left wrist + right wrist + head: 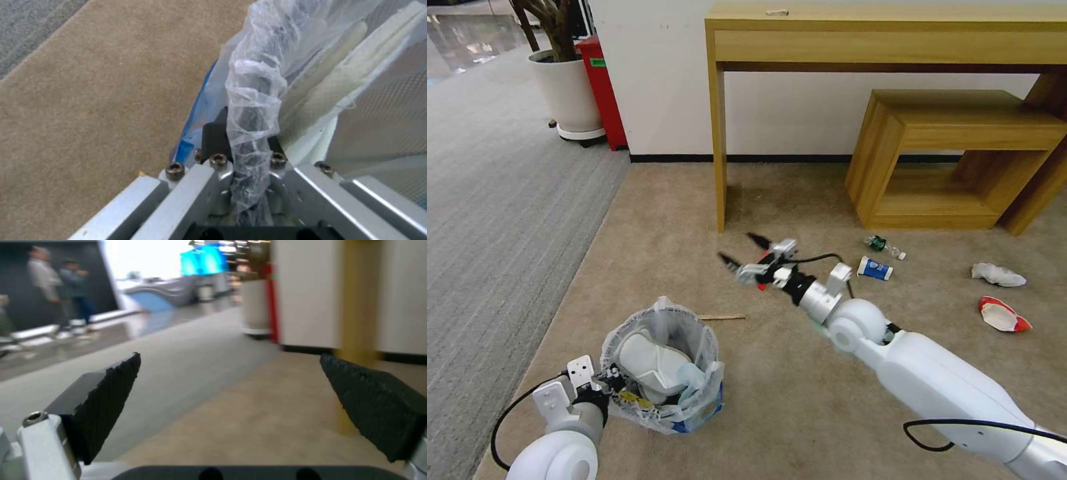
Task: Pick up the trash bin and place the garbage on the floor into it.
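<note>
At lower left of the head view, the left pincer clamped the trash bin by its bagged rim. At centre frame, the right pincer hung wide open and empty; the wooden stick lay lengthwise below-left of it.

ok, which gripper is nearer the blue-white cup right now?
Right. The right gripper hangs open above the floor, a short way left of the blue-white cup. The left gripper is far off, clamped on the trash bin rim.
</note>
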Controlling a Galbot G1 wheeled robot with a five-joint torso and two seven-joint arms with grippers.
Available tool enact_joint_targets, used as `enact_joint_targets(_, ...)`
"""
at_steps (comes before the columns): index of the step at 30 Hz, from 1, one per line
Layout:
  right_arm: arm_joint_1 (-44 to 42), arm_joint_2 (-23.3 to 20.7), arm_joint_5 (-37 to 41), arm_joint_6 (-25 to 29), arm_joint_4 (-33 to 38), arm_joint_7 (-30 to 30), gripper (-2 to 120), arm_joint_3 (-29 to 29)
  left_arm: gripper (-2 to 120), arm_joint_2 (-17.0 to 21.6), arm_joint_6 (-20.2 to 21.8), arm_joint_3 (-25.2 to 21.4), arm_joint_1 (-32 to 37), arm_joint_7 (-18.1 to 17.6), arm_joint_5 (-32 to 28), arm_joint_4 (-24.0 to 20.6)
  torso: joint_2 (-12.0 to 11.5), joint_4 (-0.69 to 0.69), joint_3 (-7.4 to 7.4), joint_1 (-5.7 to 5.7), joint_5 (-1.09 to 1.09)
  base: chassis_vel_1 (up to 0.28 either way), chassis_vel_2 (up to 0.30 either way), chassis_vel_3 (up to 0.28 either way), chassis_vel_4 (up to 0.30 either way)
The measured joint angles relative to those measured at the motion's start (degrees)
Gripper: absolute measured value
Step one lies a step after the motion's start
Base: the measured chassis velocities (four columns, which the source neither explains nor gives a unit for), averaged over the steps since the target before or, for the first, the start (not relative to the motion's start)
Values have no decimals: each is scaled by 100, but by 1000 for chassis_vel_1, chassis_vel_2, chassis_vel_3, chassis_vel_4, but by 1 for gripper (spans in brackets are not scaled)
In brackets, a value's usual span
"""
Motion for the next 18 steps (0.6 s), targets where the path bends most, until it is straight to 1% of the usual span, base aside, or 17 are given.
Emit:
enact_joint_targets(1,-134,-68,-110,-97,14,326,100,228,0,30,-4,-37,-2,0,-12,15,0,-1,0,0,0,0,0,0,0)
enact_joint_targets(2,-173,-85,-139,-132,17,413,100,291,0,38,-6,-50,-3,-1,-15,19,0,-1,0,0,0,0,0,0,0)
enact_joint_targets(3,-324,-148,-245,-227,33,697,100,481,0,60,-9,-81,-1,-1,-24,29,0,0,0,0,0,0,0,0,0)
enact_joint_targets(4,-324,-148,-245,-227,33,697,100,481,0,60,-9,-81,-1,-1,-24,29,0,0,0,0,0,0,0,0,0)
enact_joint_targets(6,-614,-239,-458,-406,42,1159,100,789,0,104,-20,-133,20,-1,-33,48,0,0,0,0,0,0,0,0,0)
enact_joint_targets(7,-614,-239,-458,-406,42,1159,100,789,0,104,-20,-133,20,-1,-33,48,0,0,0,0,0,0,0,0,0)
enact_joint_targets(9,-927,-292,-651,-565,48,1600,100,1026,0,146,-24,-159,32,-3,-51,63,0,0,0,0,1,0,0,0,0)
enact_joint_targets(10,-927,-292,-651,-565,48,1600,100,1026,0,146,-24,-159,32,-3,-51,63,0,0,0,0,1,0,0,0,0)
enact_joint_targets(13,-1347,-349,-901,-677,43,1954,100,1310,0,157,-28,-169,36,-5,-68,68,0,-1,0,0,0,0,0,0,0)
enact_joint_targets(14,-1347,-349,-901,-677,43,1954,100,1310,0,157,-28,-169,36,-5,-68,68,0,-1,0,0,0,0,0,0,0)
enact_joint_targets(15,-1513,-365,-1020,-614,29,2051,100,1408,0,153,-29,-168,43,-7,-68,72,0,-1,0,0,0,0,0,0,0)
enact_joint_targets(18,-1693,-374,-1145,-469,12,2094,100,1521,0,138,-31,-149,53,-8,-60,72,0,-1,0,0,1,0,0,0,0)
